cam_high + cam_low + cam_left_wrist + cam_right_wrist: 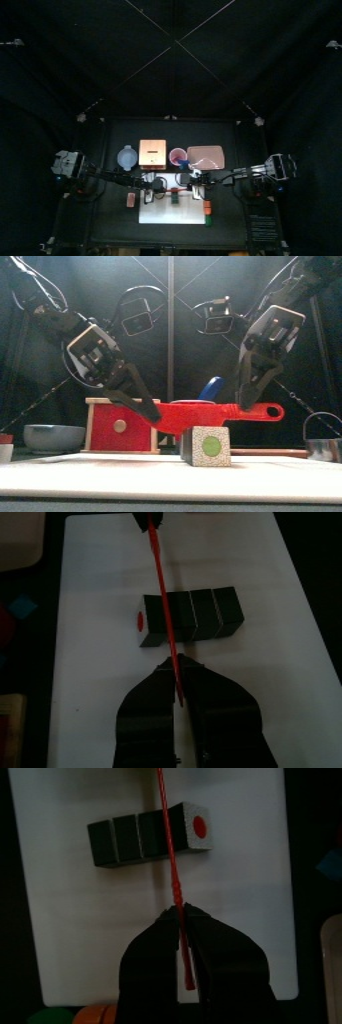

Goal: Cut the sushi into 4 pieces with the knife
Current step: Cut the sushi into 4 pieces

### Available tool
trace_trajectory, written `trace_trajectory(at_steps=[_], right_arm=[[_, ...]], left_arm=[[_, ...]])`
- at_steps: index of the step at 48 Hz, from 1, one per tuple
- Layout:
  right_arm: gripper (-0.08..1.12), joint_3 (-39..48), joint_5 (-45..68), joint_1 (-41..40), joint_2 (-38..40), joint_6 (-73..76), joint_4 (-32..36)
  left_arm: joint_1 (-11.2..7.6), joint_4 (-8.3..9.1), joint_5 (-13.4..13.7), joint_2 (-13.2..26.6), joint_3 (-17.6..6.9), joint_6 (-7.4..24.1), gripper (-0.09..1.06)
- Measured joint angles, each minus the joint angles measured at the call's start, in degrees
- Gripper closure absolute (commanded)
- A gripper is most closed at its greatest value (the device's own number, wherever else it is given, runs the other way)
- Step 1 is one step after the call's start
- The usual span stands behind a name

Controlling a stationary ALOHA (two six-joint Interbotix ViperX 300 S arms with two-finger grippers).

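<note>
no readable text, labels or numbers

We find bare white cutting board (94, 572) open either side of the sushi roll (201, 615); the red knife (158, 582) bars the way above it, while wooden box (152, 152), red cup (177, 156) and pink tray (205, 156) crowd the bench (114, 225) behind.

the cutting board (171, 215) lies at the front middle of the tabletop (114, 228). the sushi roll (205, 446) sits on the board, its length running front to back. the knife (227, 413) crosses over the roll from left to right, between one end block and the other three. the left gripper (171, 662) has its jaws closed on the knife above the board's left side, and the right gripper (178, 913) above its right side. behind the board stand, left to right, the bowl (127, 157), the box (152, 152), the cup (177, 156) and the tray (206, 156). small toys (207, 210) lie just beside the board's right edge.
</note>
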State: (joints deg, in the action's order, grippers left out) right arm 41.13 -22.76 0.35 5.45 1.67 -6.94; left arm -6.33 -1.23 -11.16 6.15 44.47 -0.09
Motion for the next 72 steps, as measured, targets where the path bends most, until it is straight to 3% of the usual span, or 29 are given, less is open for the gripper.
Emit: trace_trajectory(at_steps=[7, 20, 30, 36, 53, 65, 72], right_arm=[[0.71, 0.35, 0.79, 0.0, -0.7, 0.0, -0.09], [0.71, 0.88, 2.55, 0.09, -4.31, 0.0, -0.44], [0.71, 0.88, 2.55, -0.09, -4.39, -0.09, -0.26], [0.71, 0.88, 2.55, -0.79, -4.39, -0.09, 0.53], [0.71, 0.53, 2.55, -3.52, -4.39, -0.09, 3.16], [0.71, 0.0, 1.93, -3.96, -4.04, 0.0, 3.43], [0.71, -1.49, -0.97, -4.04, -1.49, 0.0, 3.43]], left_arm=[[0.09, 0.0, -0.26, 1.05, -0.09, 0.0, 0.57], [0.26, -0.35, -0.53, 6.59, -1.14, -0.09, 0.57], [0.44, -0.35, -0.53, 6.68, -1.32, 0.18, 0.57], [1.85, -0.26, -0.62, 5.89, -1.23, 0.18, 0.57], [6.24, 3.78, -0.44, 4.75, -0.97, 0.35, 0.57], [6.77, 4.83, 0.0, 3.96, -0.97, 0.44, 0.57], [6.77, 6.68, 3.69, 0.53, -1.05, 0.44, 0.57]])
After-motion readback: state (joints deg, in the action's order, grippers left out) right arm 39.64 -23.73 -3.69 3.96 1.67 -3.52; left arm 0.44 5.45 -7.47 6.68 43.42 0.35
